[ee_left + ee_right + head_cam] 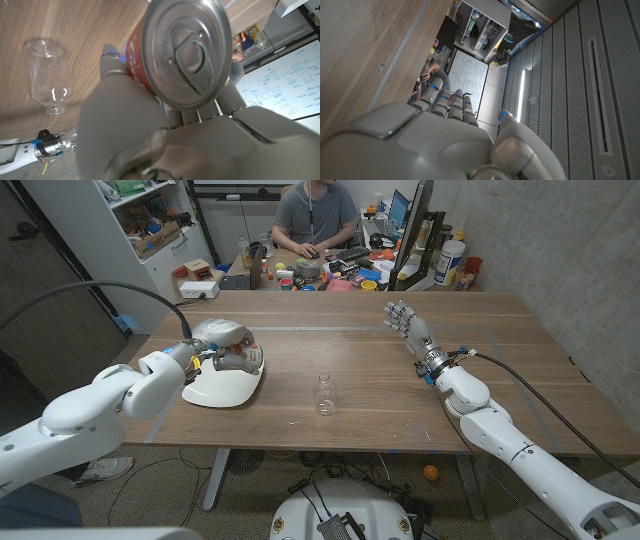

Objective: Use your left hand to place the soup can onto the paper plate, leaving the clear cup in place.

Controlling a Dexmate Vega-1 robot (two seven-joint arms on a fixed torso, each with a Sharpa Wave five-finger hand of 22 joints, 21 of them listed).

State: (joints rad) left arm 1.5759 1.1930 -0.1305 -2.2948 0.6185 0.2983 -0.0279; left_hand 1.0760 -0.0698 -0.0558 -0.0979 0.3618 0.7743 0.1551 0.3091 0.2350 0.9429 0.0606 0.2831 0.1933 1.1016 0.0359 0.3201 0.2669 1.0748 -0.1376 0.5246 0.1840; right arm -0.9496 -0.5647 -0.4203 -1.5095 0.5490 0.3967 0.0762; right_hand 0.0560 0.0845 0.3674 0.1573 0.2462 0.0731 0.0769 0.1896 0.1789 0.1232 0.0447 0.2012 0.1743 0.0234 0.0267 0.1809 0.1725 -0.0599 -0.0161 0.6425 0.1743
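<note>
Letting go too early could tip the soup can [234,360] off the paper plate [226,387], since I hold it tilted above the plate rather than upright on it. My left hand [205,360] wraps it firmly. The clear cup [324,394] stands well apart mid-table. My right hand [408,323] holds nothing, fingers extended.

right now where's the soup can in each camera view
Head view: the soup can is at the left, gripped by the left hand over the paper plate.
Left wrist view: its pull-tab lid faces the camera up close, the hand's fingers around its side.
Right wrist view: not in it.
Shared landmark: the clear cup on the table, also in the left wrist view.
</note>
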